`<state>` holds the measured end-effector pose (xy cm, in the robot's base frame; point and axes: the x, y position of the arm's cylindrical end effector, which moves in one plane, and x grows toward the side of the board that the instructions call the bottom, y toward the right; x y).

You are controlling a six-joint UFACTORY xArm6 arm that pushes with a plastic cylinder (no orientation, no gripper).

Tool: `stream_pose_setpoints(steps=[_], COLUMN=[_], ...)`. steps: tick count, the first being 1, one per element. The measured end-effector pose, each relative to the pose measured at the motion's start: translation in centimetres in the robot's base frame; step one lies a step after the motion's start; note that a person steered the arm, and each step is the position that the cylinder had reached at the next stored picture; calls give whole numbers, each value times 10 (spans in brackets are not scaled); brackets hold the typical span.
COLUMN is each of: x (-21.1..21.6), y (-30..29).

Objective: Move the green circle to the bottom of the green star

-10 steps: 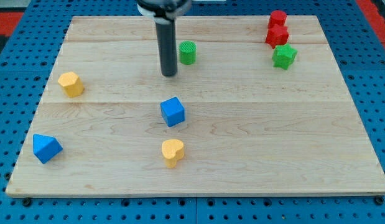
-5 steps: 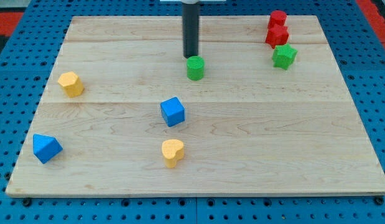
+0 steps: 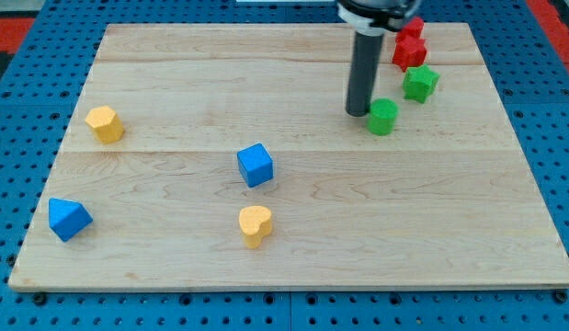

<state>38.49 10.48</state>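
my tip (image 3: 358, 112) sits right beside the green circle (image 3: 383, 117), on its left, looks like it's touching. no fingers here, it's just a plain rod, so nothing to open or close. the circle is a bit nearer and left of the green star (image 3: 419, 84), close but apart. two red blocks (image 3: 409, 43) are one behind the other just beyond the star.

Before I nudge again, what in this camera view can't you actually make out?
- Contact: my tip sits just to the view's left of the green circle; touching or a hair apart, I cannot tell.
- Red blocks: the rod covers part of them, so their shapes are unclear.
- The arm above the rod is cut off by the view's top.
- Green star: its far side is hidden.
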Motion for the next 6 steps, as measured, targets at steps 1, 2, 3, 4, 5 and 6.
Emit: stream_pose_setpoints(steps=[1,2,3,4,5,6], x=[12,25,18,23,46,35], y=[-47,-27,47,44,-28,-128])
